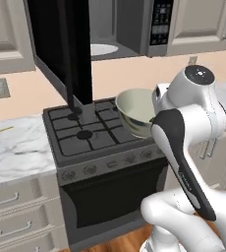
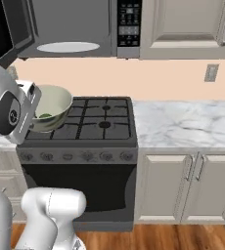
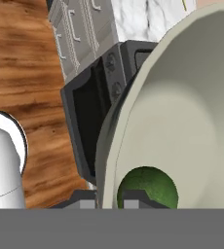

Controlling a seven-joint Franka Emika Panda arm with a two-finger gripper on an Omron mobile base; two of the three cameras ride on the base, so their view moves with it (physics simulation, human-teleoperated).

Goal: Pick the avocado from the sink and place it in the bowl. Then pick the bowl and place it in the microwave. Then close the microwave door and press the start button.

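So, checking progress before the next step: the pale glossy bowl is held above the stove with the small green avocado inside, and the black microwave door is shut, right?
Not quite. The microwave door stands open, as the left base view shows. The rest holds: the gripper holds the pale glossy bowl above the stove, the avocado inside.

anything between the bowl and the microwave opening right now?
Nothing. In the right base view the bowl, avocado inside, is held over the stove, with only bare peach wall up to the microwave.

The pale greenish-beige bowl [image 2: 51, 107] is held above the stove, tilted, w/ the dark green avocado [image 3: 147, 187] inside. The microwave [image 2: 80, 29] is seen above, its microwave door [image 1: 61, 49] swung open.
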